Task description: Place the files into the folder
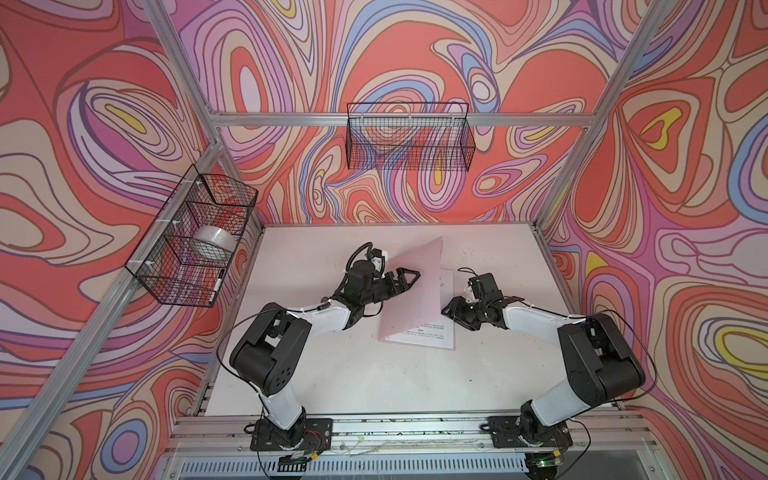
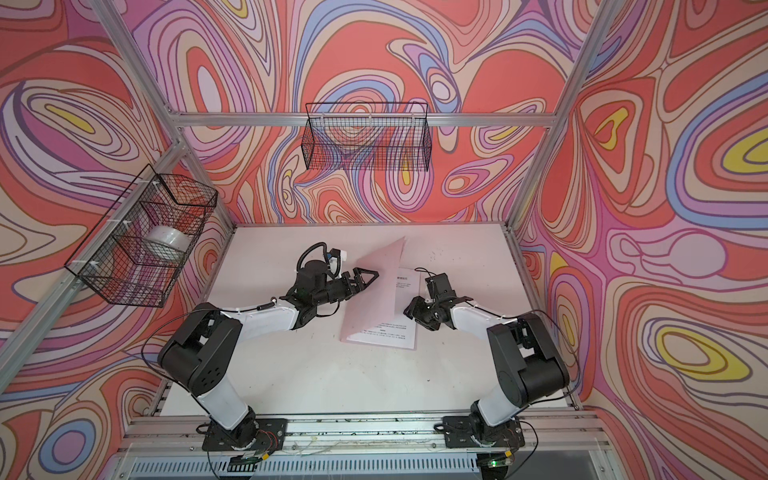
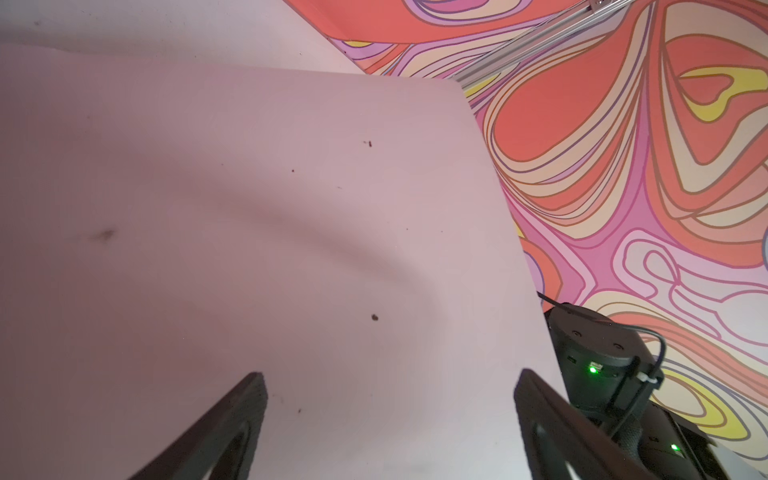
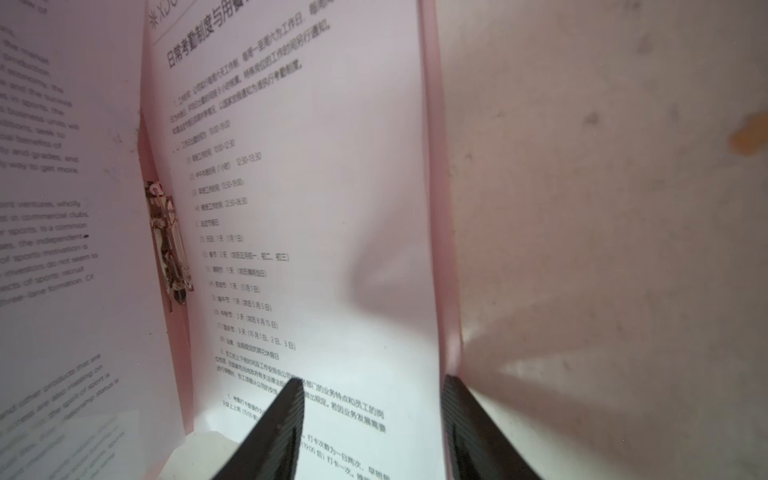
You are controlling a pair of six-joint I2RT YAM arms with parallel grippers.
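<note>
Folder half open mid-way across the table (image 1: 374, 374), files inside.
Top view: the folder (image 1: 411, 307) runs lengthwise near-to-far, spine left, cover propped on the wide-open left gripper (image 1: 411, 277); one file lies flat, another is raised against the inside of the cover. Left wrist: the cover looks thin and bendy. Right wrist: the right gripper (image 4: 374, 386), jaws apart and empty, is over the free edge. The sheets are likely light and slippery, best pinched at the edges.

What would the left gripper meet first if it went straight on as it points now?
Probably the folder, its raised cover directly ahead of the open left gripper; how near is unclear.
</note>
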